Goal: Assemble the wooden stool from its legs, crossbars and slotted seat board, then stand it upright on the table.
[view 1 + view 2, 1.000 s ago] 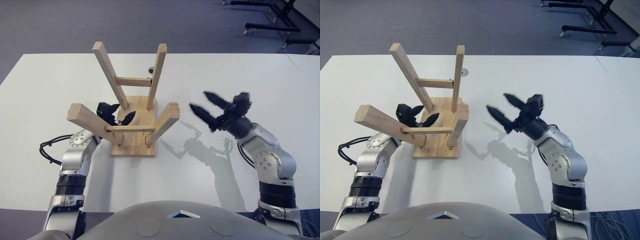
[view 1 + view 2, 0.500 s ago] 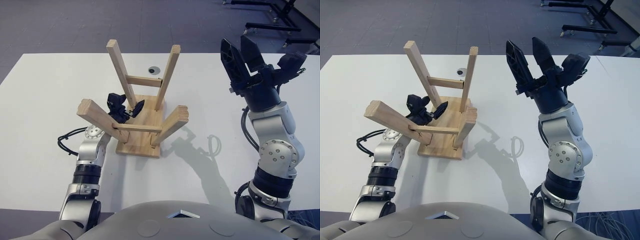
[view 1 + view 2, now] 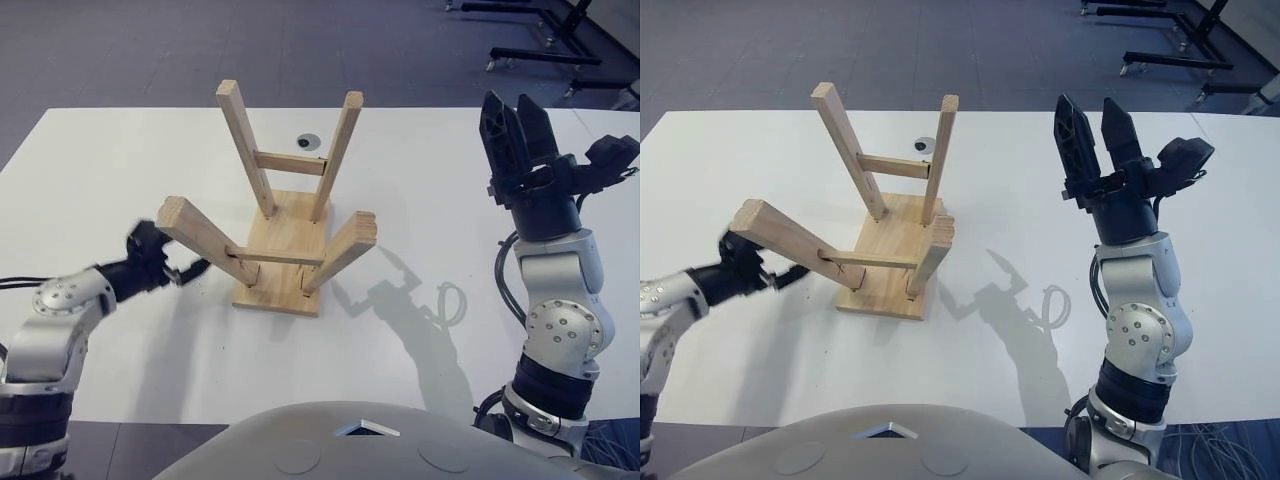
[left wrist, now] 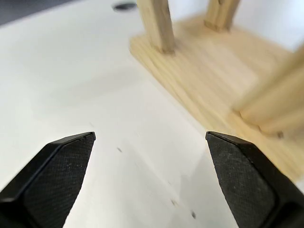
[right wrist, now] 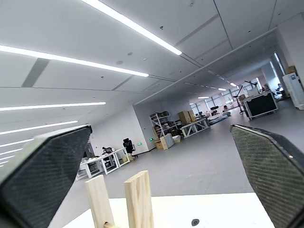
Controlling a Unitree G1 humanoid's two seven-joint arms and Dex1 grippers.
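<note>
The wooden stool stands upside down, its seat board (image 3: pixel 262 292) flat on the white table (image 3: pixel 450 180). Two far legs (image 3: pixel 245 145) rise nearly straight, joined by a crossbar (image 3: pixel 290 162). The two near legs (image 3: pixel 200 235) splay outward, with a second crossbar (image 3: pixel 275 257) between them. My left gripper (image 3: pixel 178 268) is open, low over the table just left of the near left leg; contact cannot be told. Its wrist view looks between the fingers (image 4: pixel 47 180) at bare table, the seat board (image 4: pixel 213 71) to the upper right. My right gripper (image 3: pixel 513 125) is open, raised high and pointing up, right of the stool.
A small round hole (image 3: pixel 309 141) sits in the table behind the stool. Black cable (image 3: pixel 12 285) trails by my left arm. Metal frames (image 3: pixel 540 50) stand on the floor at the back right. Bare table lies between the stool and my right arm.
My left gripper pulled out from between the stool's legs to the near left. My right gripper rose from low over the table to pointing up, then shifted slightly right.
</note>
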